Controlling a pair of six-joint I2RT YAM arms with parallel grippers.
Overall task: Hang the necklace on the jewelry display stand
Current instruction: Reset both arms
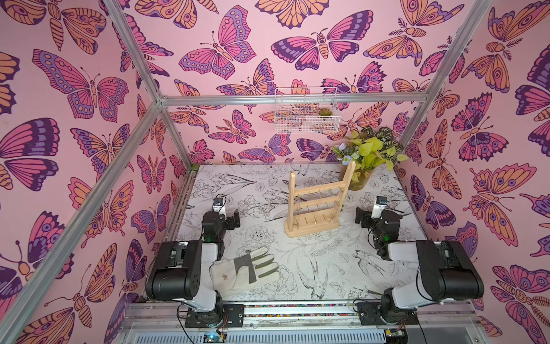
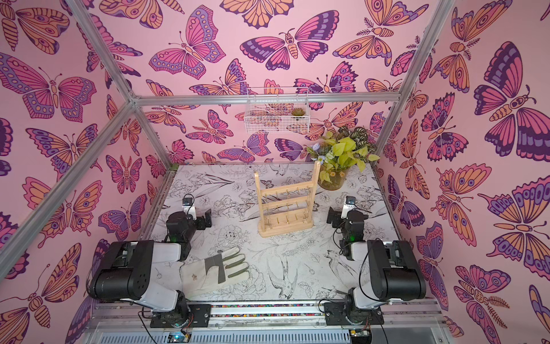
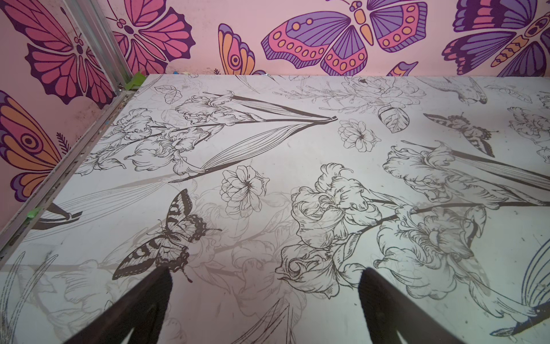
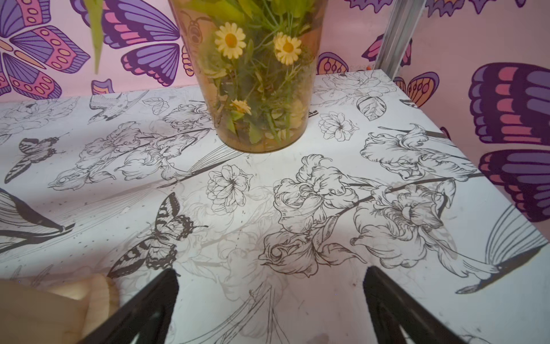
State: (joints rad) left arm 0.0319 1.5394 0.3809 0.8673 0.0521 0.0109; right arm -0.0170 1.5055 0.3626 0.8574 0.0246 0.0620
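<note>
The jewelry display stand [image 1: 312,230] [image 2: 285,230], a light wooden rack with gold hooks on its crossbars, stands upright in the middle of the table toward the back. One corner of its base [image 4: 98,295] shows in the right wrist view. I cannot find the necklace in any view. My left gripper [image 1: 234,219] [image 3: 265,274] hovers at the stand's left, open over bare tabletop. At the stand's right sits my right gripper [image 1: 362,219] [image 4: 270,272], open too, with nothing between its fingers.
A white work glove [image 1: 247,268] lies flat near the front left, beside the left arm. A vase of green plants [image 1: 358,180] [image 4: 259,104] stands at the back right, behind the stand. A white wire basket [image 1: 306,114] hangs on the back wall.
</note>
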